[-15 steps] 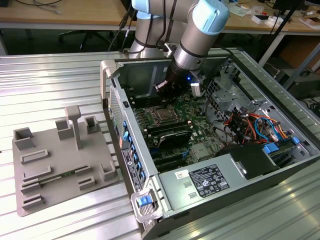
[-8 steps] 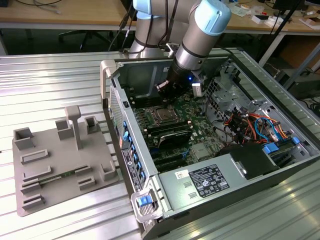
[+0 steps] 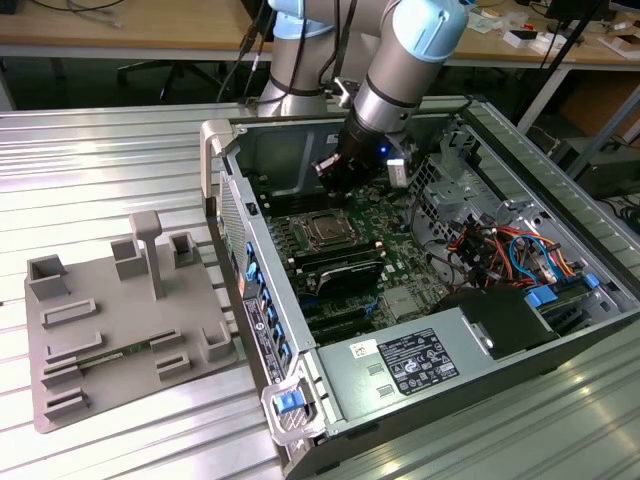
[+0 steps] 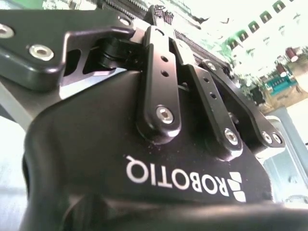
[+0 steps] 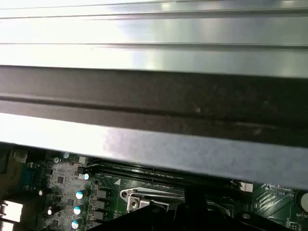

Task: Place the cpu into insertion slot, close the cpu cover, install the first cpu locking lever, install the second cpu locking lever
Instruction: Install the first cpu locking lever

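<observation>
Silver-topped cpu (image 3: 326, 229) under closed cpu cover (image 3: 322, 215)

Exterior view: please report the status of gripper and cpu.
Gripper above board, behind socket; fingers unclear. Cpu seated in insertion slot. Nothing in the way.

White lettering (image 4: 177, 179) with a small block emblem stands on the black housing of the gripper (image 4: 161, 17) in the second wrist view; it is a maker's mark.

In the exterior view, at about 5 o'clock from the picture's centre, a black label (image 3: 418, 362) with white print lies on the grey power supply (image 3: 480, 325). A smaller white sticker (image 3: 363, 349) sits at its 10 o'clock. Neither is legible.

In the first wrist view, the green circuit board (image 5: 269, 202) bears a white triangle mark (image 5: 117, 181) and partly cut-off white lettering (image 5: 302, 216).
</observation>
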You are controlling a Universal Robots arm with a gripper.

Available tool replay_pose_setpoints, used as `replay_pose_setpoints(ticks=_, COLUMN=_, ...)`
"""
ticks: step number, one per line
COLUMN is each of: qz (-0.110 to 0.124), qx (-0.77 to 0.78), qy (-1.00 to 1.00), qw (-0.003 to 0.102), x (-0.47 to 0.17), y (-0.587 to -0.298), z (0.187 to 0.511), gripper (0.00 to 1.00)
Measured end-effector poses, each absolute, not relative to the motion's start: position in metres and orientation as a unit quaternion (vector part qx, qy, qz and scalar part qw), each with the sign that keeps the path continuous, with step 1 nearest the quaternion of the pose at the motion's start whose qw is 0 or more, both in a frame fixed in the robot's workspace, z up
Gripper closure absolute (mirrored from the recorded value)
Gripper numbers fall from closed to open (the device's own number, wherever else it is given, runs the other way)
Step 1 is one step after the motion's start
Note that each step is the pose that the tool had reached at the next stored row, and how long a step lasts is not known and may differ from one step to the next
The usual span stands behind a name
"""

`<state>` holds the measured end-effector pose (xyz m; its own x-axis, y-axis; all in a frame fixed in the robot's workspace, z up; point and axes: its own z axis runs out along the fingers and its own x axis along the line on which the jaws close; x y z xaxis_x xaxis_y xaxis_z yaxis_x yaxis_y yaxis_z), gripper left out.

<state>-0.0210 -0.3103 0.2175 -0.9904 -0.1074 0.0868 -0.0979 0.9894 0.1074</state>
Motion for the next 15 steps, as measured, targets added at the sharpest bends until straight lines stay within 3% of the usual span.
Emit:
replay_pose_setpoints(ticks=11, qz=-0.051, qx=0.051, qy=-0.996, qw=0.048, x=-0.019, y=-0.321, z=0.230, gripper=0.89)
replay_pose_setpoints(ticks=15, qz=-0.021, qx=0.049, qy=-0.997, qw=0.050, x=-0.019, y=-0.325, z=0.230, gripper=0.89)
